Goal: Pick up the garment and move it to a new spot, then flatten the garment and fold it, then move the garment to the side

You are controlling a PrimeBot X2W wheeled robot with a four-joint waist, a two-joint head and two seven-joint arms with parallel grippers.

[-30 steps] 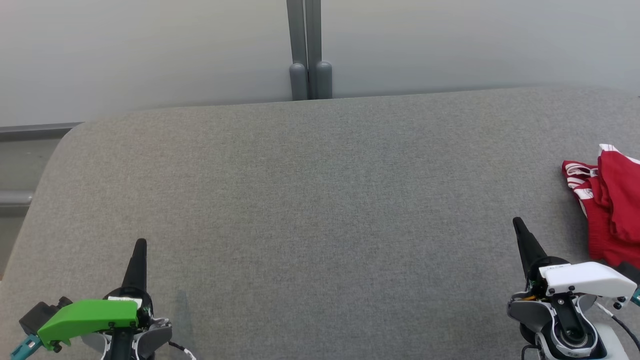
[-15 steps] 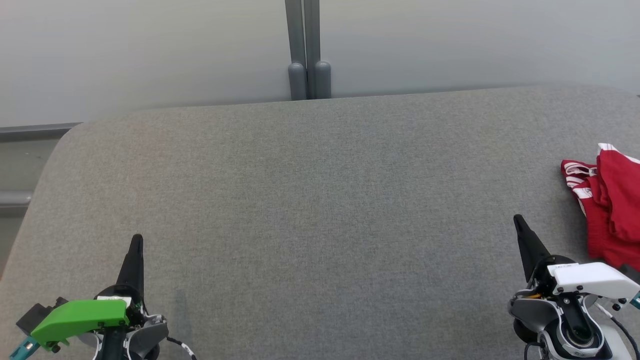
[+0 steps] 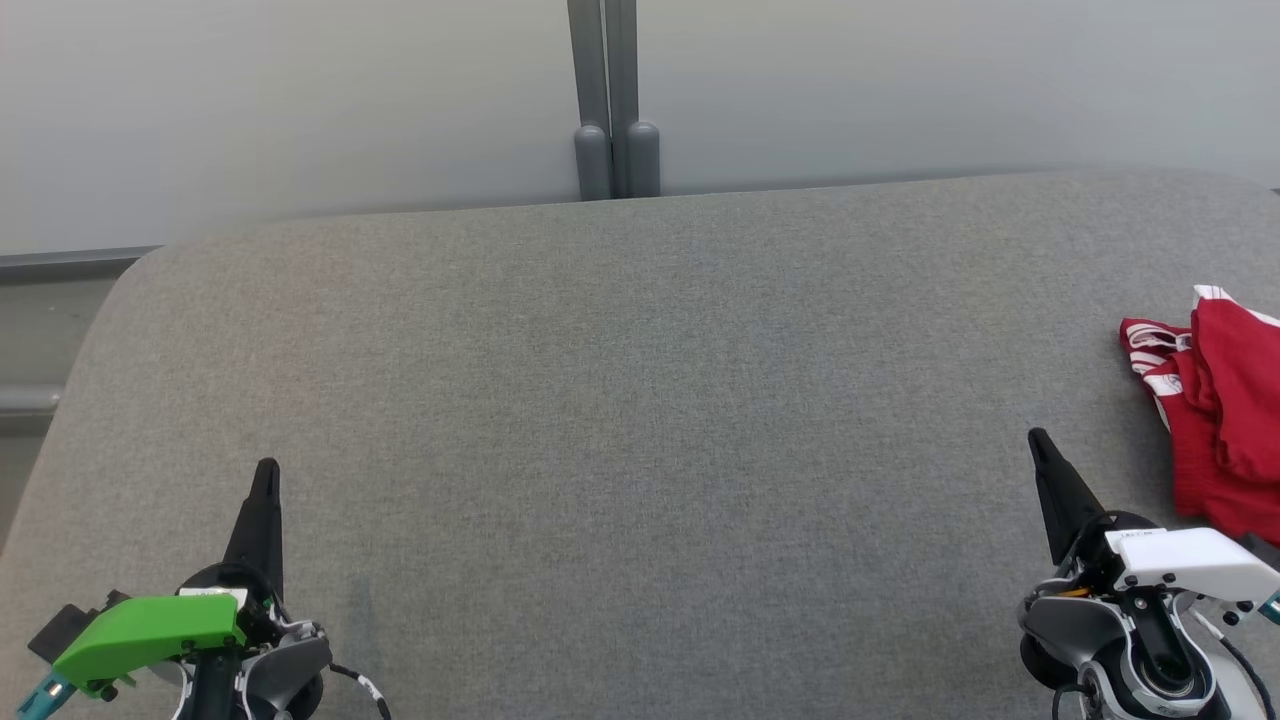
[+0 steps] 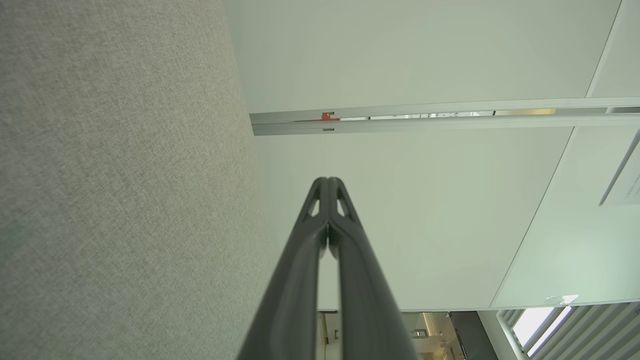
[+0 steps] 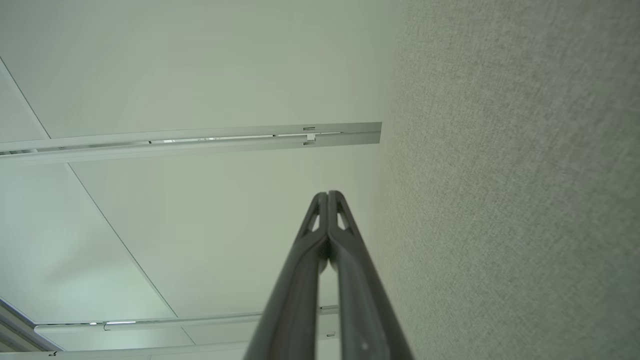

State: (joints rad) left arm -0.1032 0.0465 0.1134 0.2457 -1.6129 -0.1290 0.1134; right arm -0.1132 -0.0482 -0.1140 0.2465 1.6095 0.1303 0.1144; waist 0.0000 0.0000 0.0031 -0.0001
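The garment (image 3: 1220, 410) is a red piece with white striped trim, lying folded at the far right edge of the grey fabric surface (image 3: 640, 400) and cut off by the head view's border. My right gripper (image 3: 1035, 437) is shut and empty at the lower right, its tips a short way left of and nearer than the garment. Far across at the lower left, my left gripper (image 3: 266, 466) is shut too, holding nothing. In both wrist views the shut fingertips, left gripper (image 4: 327, 179) and right gripper (image 5: 327, 192), point along the grey surface toward a pale wall.
Behind the grey surface stands a pale wall with a grey vertical post (image 3: 605, 100) at its middle. The surface's rounded left corner (image 3: 130, 280) drops off beside a grey rail (image 3: 30, 400). Bare fabric spans the space between my grippers.
My left gripper has slid slightly up and left in the head view. The right gripper has barely shifted, and the garment lies as before.
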